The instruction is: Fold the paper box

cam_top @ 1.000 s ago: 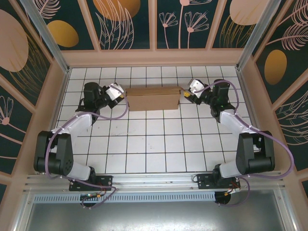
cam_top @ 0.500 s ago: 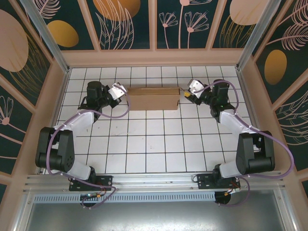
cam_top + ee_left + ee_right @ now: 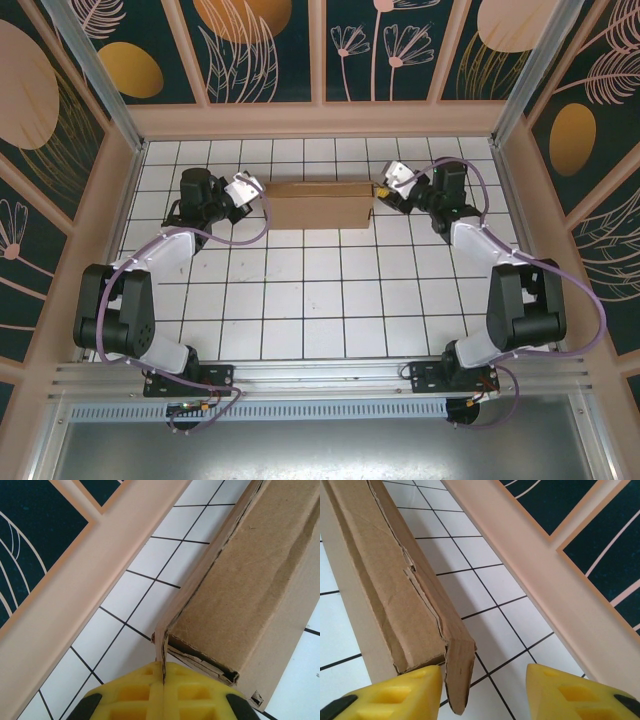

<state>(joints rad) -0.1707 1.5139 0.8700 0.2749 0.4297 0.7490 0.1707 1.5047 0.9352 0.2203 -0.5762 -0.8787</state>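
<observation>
The box [image 3: 320,203] lies long-ways, left to right, at the far side of the worktop [image 3: 320,300]. The left gripper [image 3: 163,667] is pinched shut on the left flap [image 3: 160,642] (just thin card). The right gripper [image 3: 485,680] is open around the right flap [image 3: 460,680].

We log the paper box [image 3: 318,204]: matt brown cardboard, fibrous, with ragged cut edges. Table [image 3: 320,300] under the box: smooth white tiles, faint sheen. Left gripper [image 3: 163,666] and right gripper [image 3: 484,672] at the box's ends: matt yellow moulded plastic. Rail [image 3: 320,372] nearward of the box: dull ribbed metal.
</observation>
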